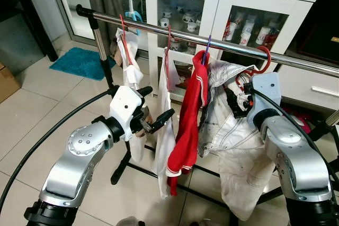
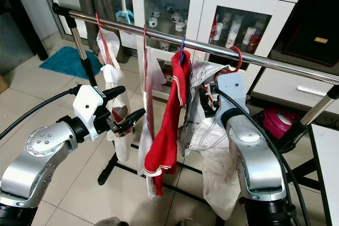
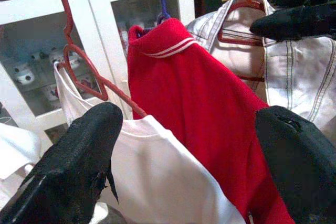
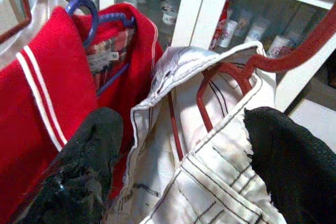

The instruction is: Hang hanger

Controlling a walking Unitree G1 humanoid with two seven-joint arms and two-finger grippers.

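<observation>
Steel rail: four hung garments; three red hangers hooked; my left gripper agape, right gripper agape at white garment.

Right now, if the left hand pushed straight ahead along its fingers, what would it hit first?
Probably the red jacket, which lies between the open fingers of the left hand, with the white shirt just beside; depth is uncertain.

The rail runs off the right edge of the head views, its far end unseen. The white shirt hides most of its red hanger and the right gripper's fingers are buried against it. Items behind the cabinet glass are too small to tell. In the left wrist view the fingers are cut off at the picture's edge
</observation>
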